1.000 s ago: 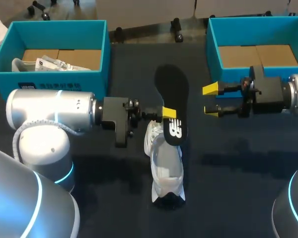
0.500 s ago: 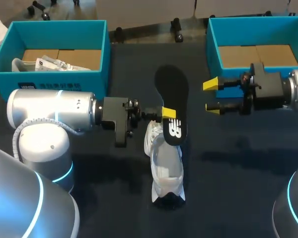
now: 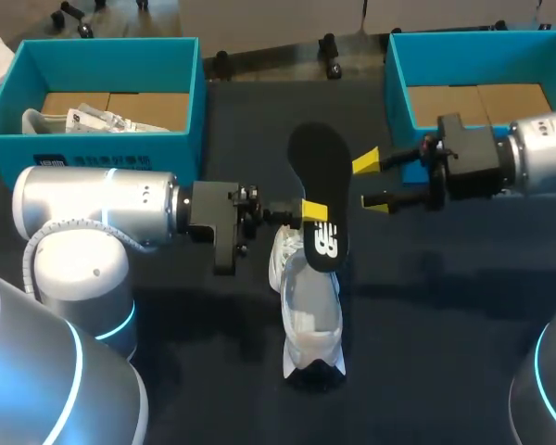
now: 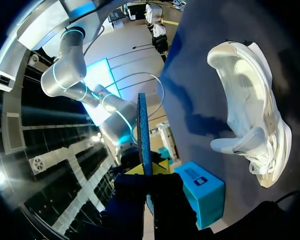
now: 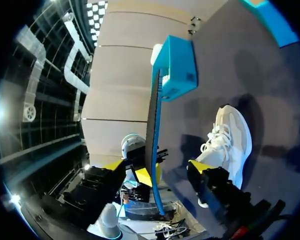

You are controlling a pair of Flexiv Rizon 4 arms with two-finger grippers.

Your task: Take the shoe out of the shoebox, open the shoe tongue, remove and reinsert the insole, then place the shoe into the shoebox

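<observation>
One white mesh shoe lies mid-bench on the dark bench, toward the near edge. Just beyond it, left gripper is clamped on the black foam insole at its logo end. Right gripper, fingers spread wide, flanks the insole's far half without gripping it. Far-left corner: teal cardboard shoebox. Far-right corner: second teal shoebox.
</observation>
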